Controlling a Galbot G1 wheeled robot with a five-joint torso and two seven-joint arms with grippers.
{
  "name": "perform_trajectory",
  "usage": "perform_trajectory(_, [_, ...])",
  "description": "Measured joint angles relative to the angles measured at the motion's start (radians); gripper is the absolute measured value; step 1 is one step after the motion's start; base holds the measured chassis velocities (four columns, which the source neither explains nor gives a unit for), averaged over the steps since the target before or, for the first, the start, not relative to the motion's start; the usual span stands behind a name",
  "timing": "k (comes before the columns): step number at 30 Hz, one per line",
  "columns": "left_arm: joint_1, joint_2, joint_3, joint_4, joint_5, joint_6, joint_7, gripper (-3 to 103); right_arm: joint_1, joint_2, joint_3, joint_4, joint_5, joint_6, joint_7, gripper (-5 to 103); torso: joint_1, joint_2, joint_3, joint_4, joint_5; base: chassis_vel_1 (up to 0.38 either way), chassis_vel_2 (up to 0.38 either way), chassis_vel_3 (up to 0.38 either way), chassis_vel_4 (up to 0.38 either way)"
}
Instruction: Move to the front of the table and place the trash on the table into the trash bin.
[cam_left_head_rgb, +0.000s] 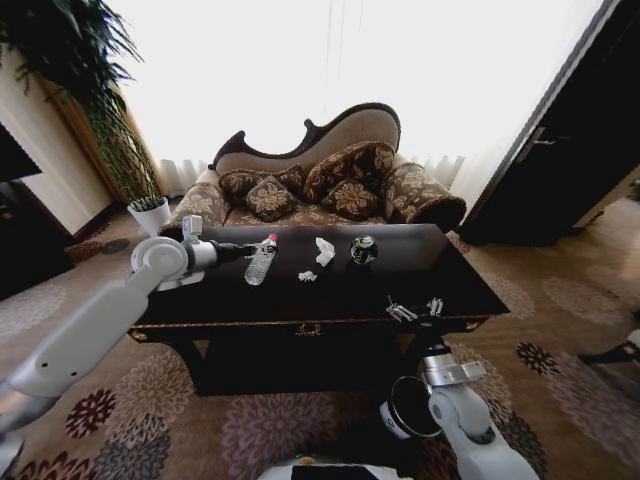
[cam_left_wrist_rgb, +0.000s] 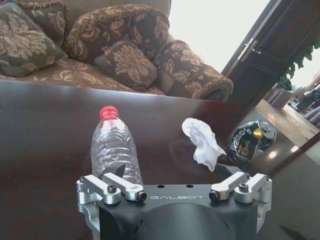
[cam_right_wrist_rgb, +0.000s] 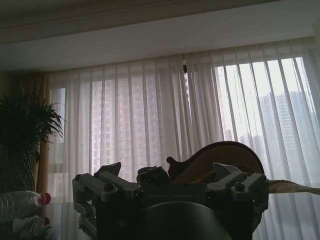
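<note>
"GALBOT" lettering on left end effector (cam_left_wrist_rgb: 170, 175), jaws spread behind bottle (cam_left_wrist_rgb: 113, 150); right end effector (cam_left_head_rgb: 416, 310) spread, idle at table (cam_left_head_rgb: 470, 285) edge.

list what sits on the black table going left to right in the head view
left pincer → plastic bottle → small paper wad → larger paper wad → drink can → right pincer

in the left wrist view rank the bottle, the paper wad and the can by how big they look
1. bottle, clearly largest, though it also lies nearest the camera.
2. and 3. paper wad and can look about alike; the can lies a little farther off, so I would not rank them.
</note>
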Motion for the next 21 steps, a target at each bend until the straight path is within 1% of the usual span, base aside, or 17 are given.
perform_trajectory(2, [0.018, 0.01, -0.005, -0.014, -0.011, 0.0, -0.022, 100, -0.004, 0.001, 0.002, 0.0, -0.002, 0.0, 0.0, 100, 0.0, 0.0, 0.0, 0.0, 0.0001, 0.0, 0.0, 0.0, 0.0])
perform_trajectory(6, [0.04, 0.017, -0.03, -0.021, -0.017, 0.0, -0.041, 100, -0.004, -0.001, 0.004, -0.004, -0.002, 0.003, 0.0, 100, 0.0, 0.0, 0.0, 0.0002, 0.0, 0.0, 0.0, 0.0, 0.0])
perform_trajectory(14, [0.082, 0.027, -0.061, -0.038, -0.002, -0.001, -0.041, 100, -0.002, 0.008, -0.005, -0.004, -0.009, 0.005, 0.0, 100, 0.0, 0.0, 0.0, 0.0001, 0.0003, 0.0, 0.0, 0.0, 0.0])
perform_trajectory(16, [0.115, 0.026, -0.07, -0.041, 0.022, -0.001, -0.034, 100, -0.003, 0.01, -0.006, -0.004, -0.011, 0.007, 0.0, 100, 0.0, 0.0, 0.0, 0.0002, 0.0001, 0.0, 0.0, 0.0, 0.0])
perform_trajectory(21, [0.147, 0.01, -0.078, -0.028, 0.053, -0.001, -0.025, 100, -0.006, 0.006, -0.004, -0.003, -0.011, 0.008, 0.0, 100, 0.0, 0.0, 0.0, 0.0001, -0.0002, 0.0, 0.0, 0.0, 0.0])
